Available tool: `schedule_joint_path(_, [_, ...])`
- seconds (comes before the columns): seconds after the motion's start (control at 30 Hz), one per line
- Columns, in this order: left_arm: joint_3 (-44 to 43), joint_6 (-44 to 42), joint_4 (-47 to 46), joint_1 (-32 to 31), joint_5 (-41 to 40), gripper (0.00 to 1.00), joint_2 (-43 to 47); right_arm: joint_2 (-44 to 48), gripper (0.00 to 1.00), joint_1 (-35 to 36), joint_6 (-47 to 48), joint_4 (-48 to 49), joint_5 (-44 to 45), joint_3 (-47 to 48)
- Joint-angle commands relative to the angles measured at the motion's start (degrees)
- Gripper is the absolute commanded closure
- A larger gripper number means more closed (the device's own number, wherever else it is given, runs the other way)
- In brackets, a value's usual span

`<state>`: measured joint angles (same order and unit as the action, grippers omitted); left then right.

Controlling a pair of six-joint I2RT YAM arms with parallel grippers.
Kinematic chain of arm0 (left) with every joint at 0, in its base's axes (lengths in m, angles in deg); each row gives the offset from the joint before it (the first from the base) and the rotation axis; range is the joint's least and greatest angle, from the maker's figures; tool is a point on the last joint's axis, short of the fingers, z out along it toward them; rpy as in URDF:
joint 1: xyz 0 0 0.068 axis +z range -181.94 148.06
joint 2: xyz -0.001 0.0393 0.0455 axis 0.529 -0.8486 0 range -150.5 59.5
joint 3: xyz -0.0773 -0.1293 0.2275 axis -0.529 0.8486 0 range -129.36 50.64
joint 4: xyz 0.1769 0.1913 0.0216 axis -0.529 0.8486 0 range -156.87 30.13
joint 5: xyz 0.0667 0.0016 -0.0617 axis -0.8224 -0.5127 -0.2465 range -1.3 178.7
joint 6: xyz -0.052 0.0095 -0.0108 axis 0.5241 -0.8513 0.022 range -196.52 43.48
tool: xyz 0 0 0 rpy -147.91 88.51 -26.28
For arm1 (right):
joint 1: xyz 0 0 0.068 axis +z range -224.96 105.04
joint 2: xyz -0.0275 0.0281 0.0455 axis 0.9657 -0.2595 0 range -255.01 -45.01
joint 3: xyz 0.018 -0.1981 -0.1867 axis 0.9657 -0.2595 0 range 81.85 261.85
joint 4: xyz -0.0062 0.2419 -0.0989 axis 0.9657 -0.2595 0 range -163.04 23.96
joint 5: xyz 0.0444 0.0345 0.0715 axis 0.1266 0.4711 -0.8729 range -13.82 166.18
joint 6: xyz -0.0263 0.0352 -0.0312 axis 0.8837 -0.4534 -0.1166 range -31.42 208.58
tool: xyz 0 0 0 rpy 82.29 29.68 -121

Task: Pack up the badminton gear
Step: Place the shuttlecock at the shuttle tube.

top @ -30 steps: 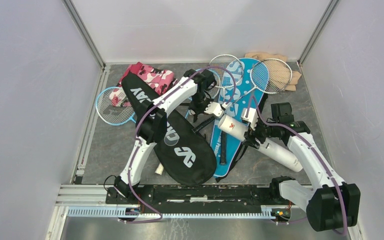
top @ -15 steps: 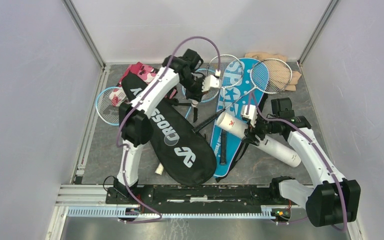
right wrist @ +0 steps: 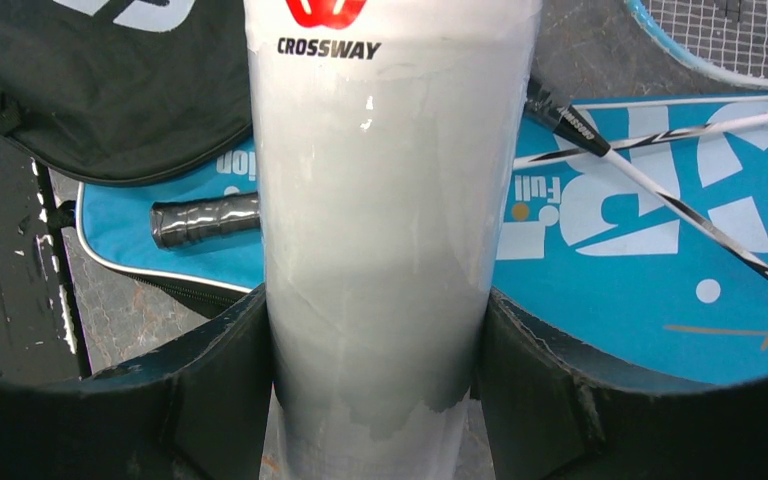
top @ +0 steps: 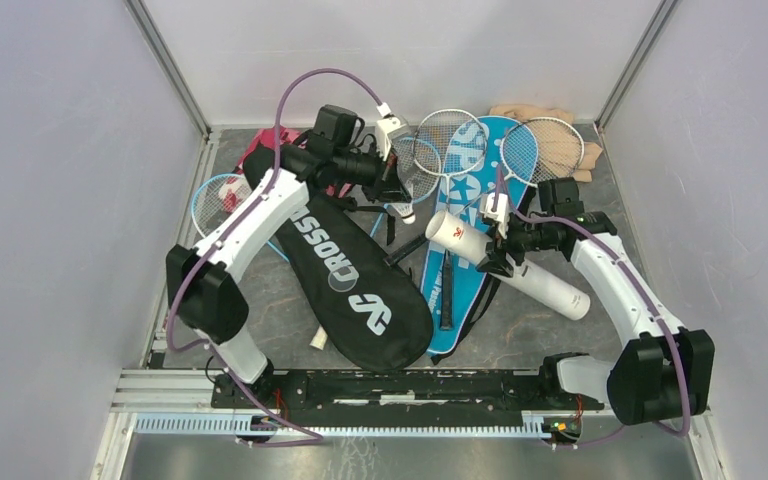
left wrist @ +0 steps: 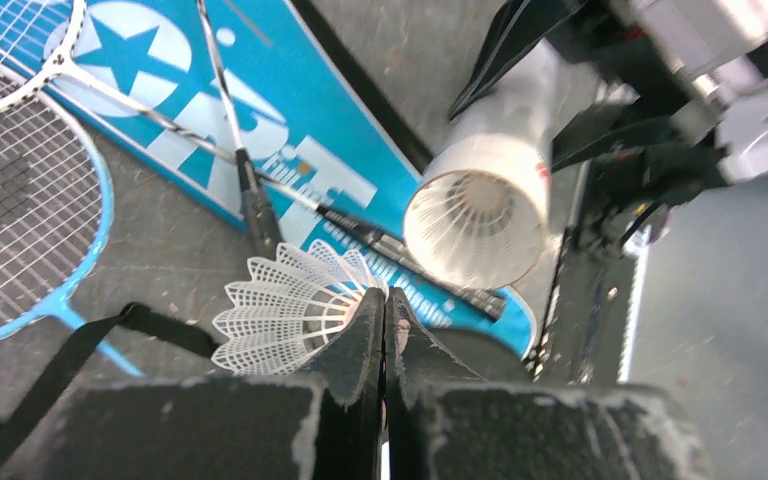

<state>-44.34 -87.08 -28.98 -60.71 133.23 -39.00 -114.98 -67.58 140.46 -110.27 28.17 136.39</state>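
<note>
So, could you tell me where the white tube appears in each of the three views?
Top external: tube right of centre, slanting.
Left wrist: tube right of centre, open end toward camera.
Right wrist: tube centre, top to bottom.
Shared landmark: blue cover, behind or beside it.

The dark grey table (top: pixel 230 300) carries a blue racket cover (top: pixel 460 330) lying lengthwise. A black racket cover (top: pixel 360 285) lies slantwise just left of it, their near ends touching. Farther left of the blue cover lie a blue-framed racket (top: pixel 216 206) and a pink-and-white camouflage cloth (top: pixel 263 141). Beyond the blue cover's far right end a beige cloth (top: pixel 558 125) is bunched. A small white piece (top: pixel 317 341) lies left of its near end.
</note>
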Motion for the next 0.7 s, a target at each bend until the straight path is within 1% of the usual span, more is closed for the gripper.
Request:
schedule_joint_path(0.0, [5.93, 21.27, -20.32, -0.06, 1.8, 0.98, 6.2, -1.27, 0.86, 0.18, -0.02, 1.86, -4.52, 3.87])
schedule_joint_path(0.13, [11.68, 28.97, -28.47, -0.11, 0.15, 0.98, 9.25, -2.18, 0.86, 0.73, -0.21, 1.61, -5.59, 4.73])
schedule_joint_path(0.27, [15.6, 33.56, -33.81, -0.1, -1.16, 0.98, 10.72, -2.51, 0.86, 1.22, -0.85, 1.73, -6.24, 5.52])
schedule_joint_path(0.43, [18.13, 38.42, -38.42, -0.85, -0.43, 0.98, 10.52, -2.71, 0.86, 2.13, -2.88, 2.87, -6.65, 6.1])
schedule_joint_path(0.53, [20.06, 41.8, -42.98, -1.88, 0.05, 0.98, 10.51, -2.49, 0.86, 3.01, -4.7, 4.61, -6.42, 5.69])
schedule_joint_path(0.67, [23.85, 47.87, -50.28, -2.34, 2.79, 0.98, 10.88, -2.21, 0.85, 3.53, -8.51, 8.22, -4.66, 4.66])
